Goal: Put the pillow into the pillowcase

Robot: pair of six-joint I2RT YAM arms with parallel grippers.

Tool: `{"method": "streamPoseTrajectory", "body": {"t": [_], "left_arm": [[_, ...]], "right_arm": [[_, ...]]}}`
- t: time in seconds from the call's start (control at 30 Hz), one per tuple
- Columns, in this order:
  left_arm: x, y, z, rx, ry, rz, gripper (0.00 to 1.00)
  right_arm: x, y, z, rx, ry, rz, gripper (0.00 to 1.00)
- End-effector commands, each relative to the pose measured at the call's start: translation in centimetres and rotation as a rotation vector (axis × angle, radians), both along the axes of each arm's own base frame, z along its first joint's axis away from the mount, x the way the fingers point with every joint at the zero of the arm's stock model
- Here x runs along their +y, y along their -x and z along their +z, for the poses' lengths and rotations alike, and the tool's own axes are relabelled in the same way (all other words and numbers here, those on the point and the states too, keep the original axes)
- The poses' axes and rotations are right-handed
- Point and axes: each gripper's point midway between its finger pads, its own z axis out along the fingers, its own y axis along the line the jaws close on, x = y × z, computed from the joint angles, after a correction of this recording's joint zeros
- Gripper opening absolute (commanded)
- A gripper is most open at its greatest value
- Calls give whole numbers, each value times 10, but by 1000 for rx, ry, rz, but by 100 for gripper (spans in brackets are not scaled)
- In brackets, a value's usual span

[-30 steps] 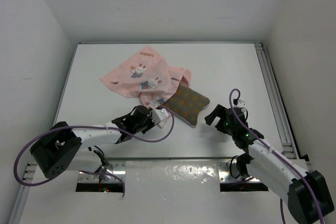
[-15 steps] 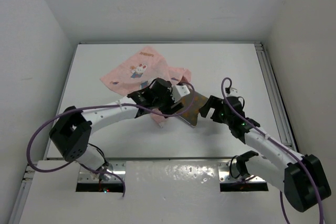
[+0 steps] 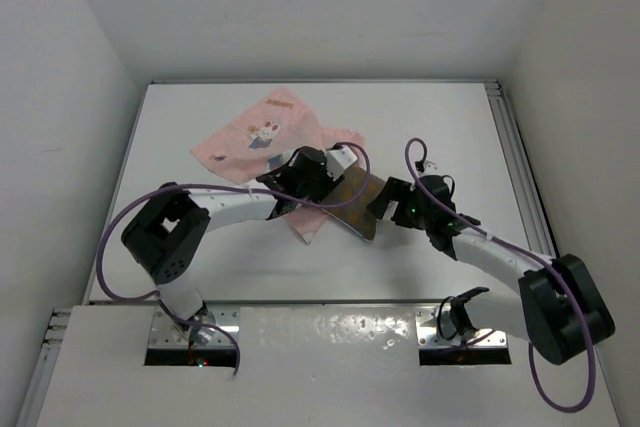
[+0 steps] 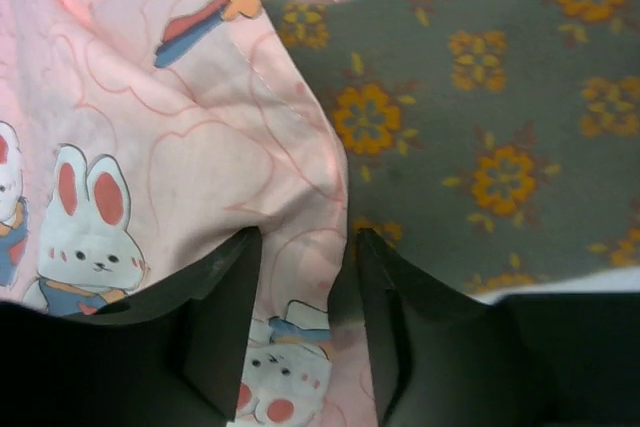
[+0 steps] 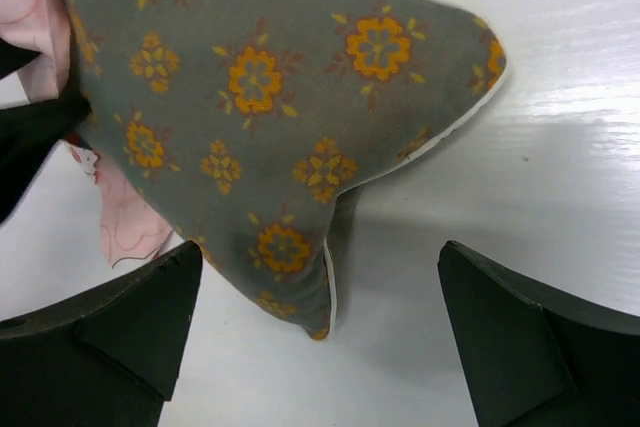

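My left claw is down on the thin pink pillowcase printed with white rabbits. Its two dark fingers are partly apart and a ridge of that cloth runs between them. I cannot tell whether they pinch the fold or only straddle it. Just beside them the pink hem lies over the left part of the flat olive-brown pillow with orange flowers and a pale piped edge. The pillow rests near the middle of the white table, its right-hand part bare and outside the case. The rest of the case spreads away to the far left. My right claw hangs spread wide over the pillow's bare near corner, a finger on either side of it, gripping nothing.
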Motion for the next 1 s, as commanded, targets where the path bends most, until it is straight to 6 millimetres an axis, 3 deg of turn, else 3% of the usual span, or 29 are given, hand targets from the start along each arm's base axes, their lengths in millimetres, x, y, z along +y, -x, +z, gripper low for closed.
{"method": "streamPoseTrajectory", "body": {"t": [0.0, 0.03, 0.07, 0.13, 0.17, 0.23, 0.27, 0.3, 0.33, 0.37, 0.53, 0.6, 0.63, 0.67, 0.7, 0.83, 0.97], "left_arm": [[-4, -28, 23, -138, 90, 85, 35], [-5, -29, 22, -135, 93, 84, 28], [-6, -29, 22, -129, 102, 82, 15], [-11, -27, 26, -111, 125, 77, 3], [-13, -27, 30, -101, 135, 86, 0], [-24, -27, 53, -62, 173, 74, 0], [-32, -18, 55, -10, 182, 20, 0], [-44, -19, 78, -24, 227, -16, 0], [-47, -14, 80, 4, 227, -48, 0], [-52, -7, 82, 31, 235, -86, 0], [-52, 0, 103, 52, 221, -122, 0], [-54, -3, 122, 29, 232, -134, 0], [-57, -1, 133, 27, 235, -159, 0], [-56, 2, 130, 41, 225, -172, 0], [-60, 1, 148, 19, 245, -184, 0], [-63, 7, 181, 15, 264, -226, 0], [-69, 16, 207, 15, 297, -282, 0]], "right_arm": [[17, -18, 14, -49, -93, 12, 99], [21, -23, 16, -63, -128, 2, 99], [25, -22, 5, -32, -135, 3, 99], [35, -26, 7, -28, -199, 18, 95], [39, -26, -4, 5, -205, 28, 83], [56, -34, 10, -26, -270, 96, 65], [63, -34, 6, -11, -281, 125, 45], [72, -45, 19, -53, -297, 159, 34], [79, -46, 23, -55, -306, 188, 23], [83, -49, 26, -62, -308, 201, 0], [90, -69, 92, -269, -320, 241, 0], [87, -72, 130, -384, -310, 249, 0], [82, -77, 144, -430, -292, 228, 0], [81, -78, 161, -472, -299, 217, 0], [76, -77, 184, -538, -293, 211, 0], [58, -85, 255, -739, -241, 137, 0], [53, -85, 302, -846, -212, 136, 0]]}}
